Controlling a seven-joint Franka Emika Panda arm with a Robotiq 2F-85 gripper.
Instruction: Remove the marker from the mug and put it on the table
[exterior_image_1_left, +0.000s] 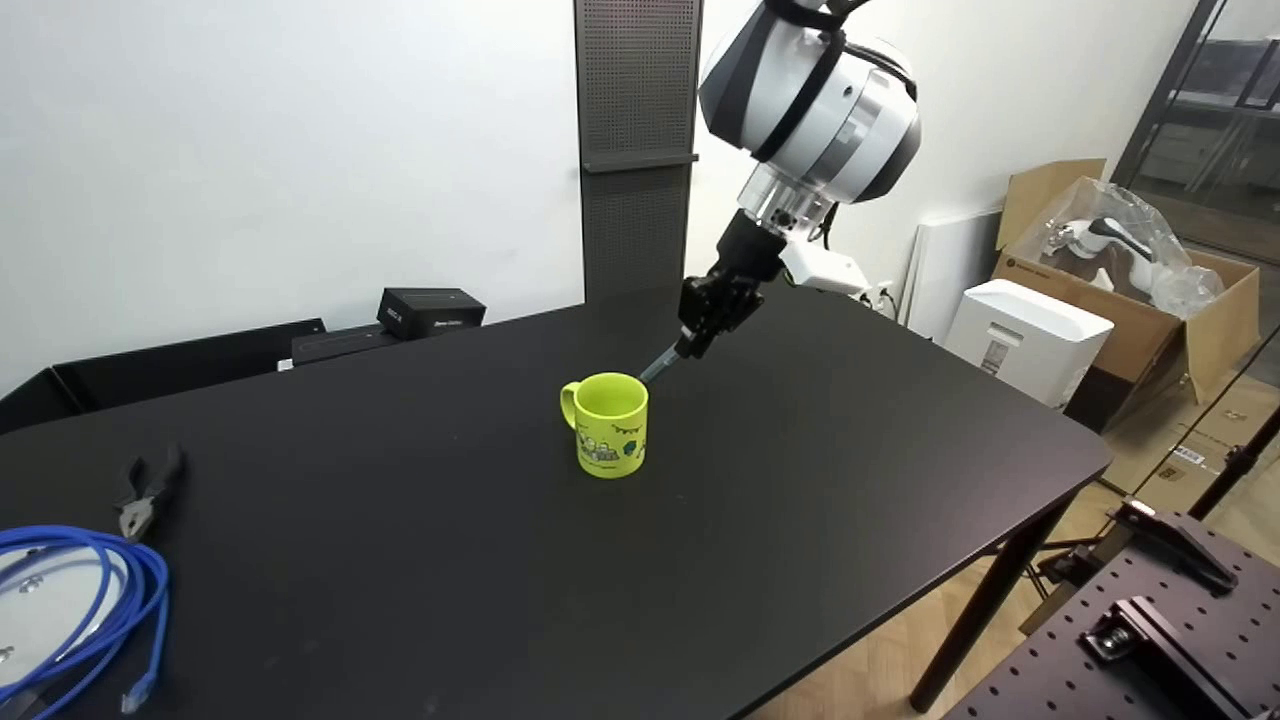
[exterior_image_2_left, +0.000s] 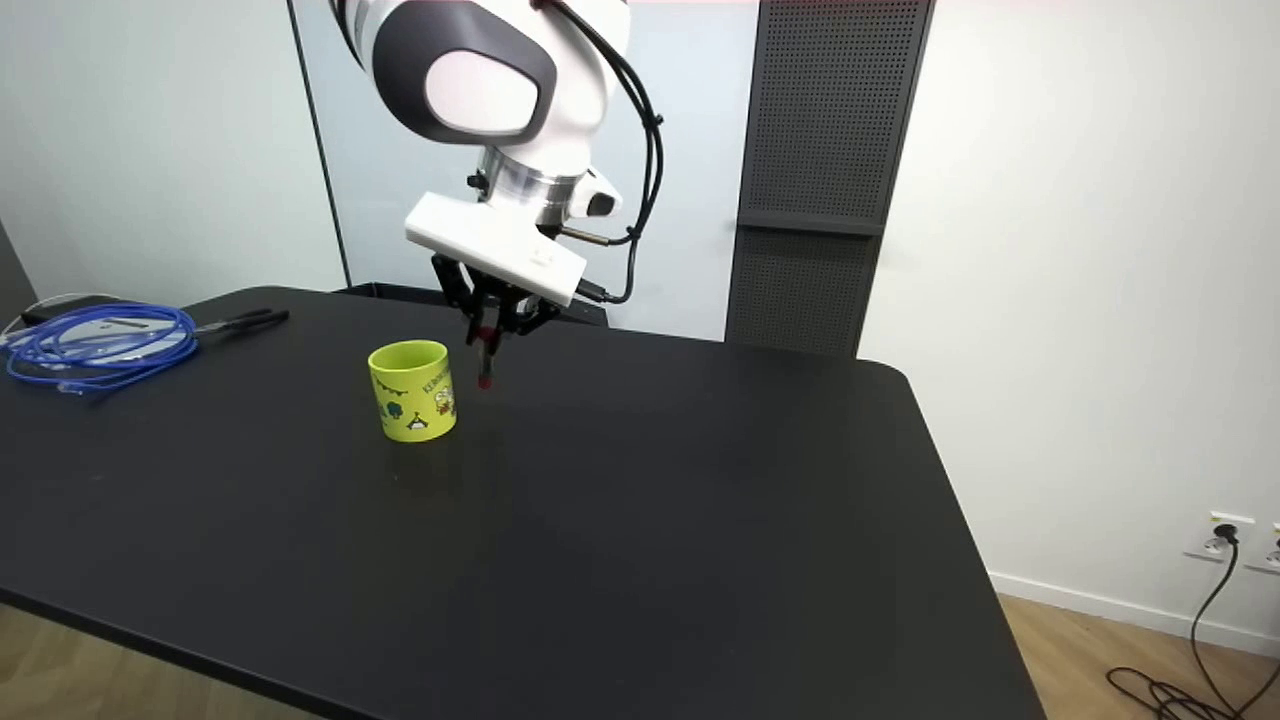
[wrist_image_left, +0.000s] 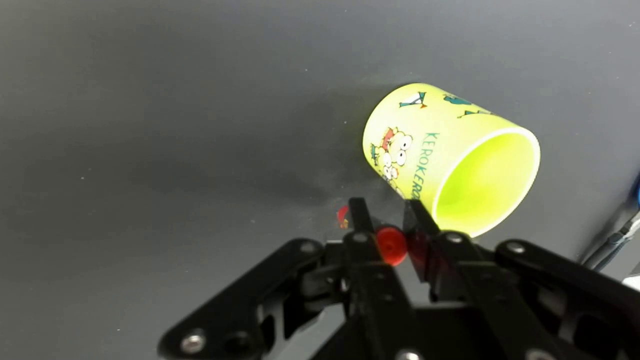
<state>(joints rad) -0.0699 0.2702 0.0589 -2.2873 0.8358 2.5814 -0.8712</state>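
The yellow-green mug (exterior_image_1_left: 610, 445) stands upright on the black table (exterior_image_1_left: 480, 560); it also shows in an exterior view (exterior_image_2_left: 413, 395) and in the wrist view (wrist_image_left: 405, 140). My gripper (wrist_image_left: 386, 207) is shut on the marker (wrist_image_left: 391, 246), whose round red end shows between the fingers. In an exterior view the marker (exterior_image_2_left: 486, 365) points down from the gripper (exterior_image_2_left: 492, 325), beside the mug and outside it. In an exterior view the marker's greyish body (exterior_image_1_left: 660, 363) slants toward the mug's rim. Whether its lower end touches the mug or table I cannot tell.
Blue cable coils (exterior_image_1_left: 110, 600) and pliers (exterior_image_1_left: 145, 495) lie at the table's far end. Black boxes (exterior_image_1_left: 430, 312) stand along the wall side. A white bin (exterior_image_1_left: 1025, 335) and cardboard box (exterior_image_1_left: 1090, 290) stand beyond the table's edge.
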